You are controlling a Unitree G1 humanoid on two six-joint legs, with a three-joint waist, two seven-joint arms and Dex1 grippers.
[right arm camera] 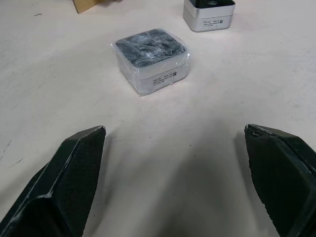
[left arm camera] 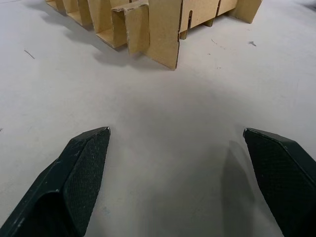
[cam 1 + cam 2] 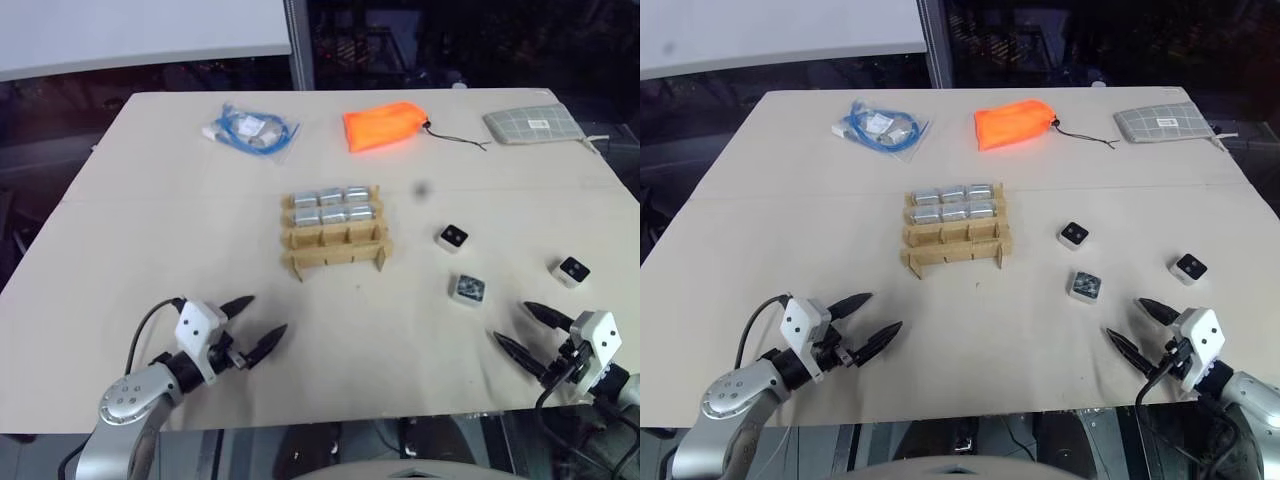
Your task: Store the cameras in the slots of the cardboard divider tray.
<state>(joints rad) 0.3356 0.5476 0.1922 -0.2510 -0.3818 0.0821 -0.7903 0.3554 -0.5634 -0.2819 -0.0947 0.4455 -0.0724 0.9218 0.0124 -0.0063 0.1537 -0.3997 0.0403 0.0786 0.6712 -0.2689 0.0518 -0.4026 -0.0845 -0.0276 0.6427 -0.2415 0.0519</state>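
Roughly two-thirds done: six cameras point(image 3: 331, 204) slotted in far rows of tray point(image 3: 335, 250), mid-desk point(image 3: 150, 200); three loose cameras point(image 3: 469, 288) right. Left gripper point(image 3: 255, 325), right gripper point(image 3: 522, 328) released, empty.

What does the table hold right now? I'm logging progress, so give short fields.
tray: cardboard divider tray, mid-table
stored: six cameras fill its two far rows
empty: one near row
loose: three cameras right of tray
left gripper: open, holding nothing
right gripper: open, near the wrapped camera
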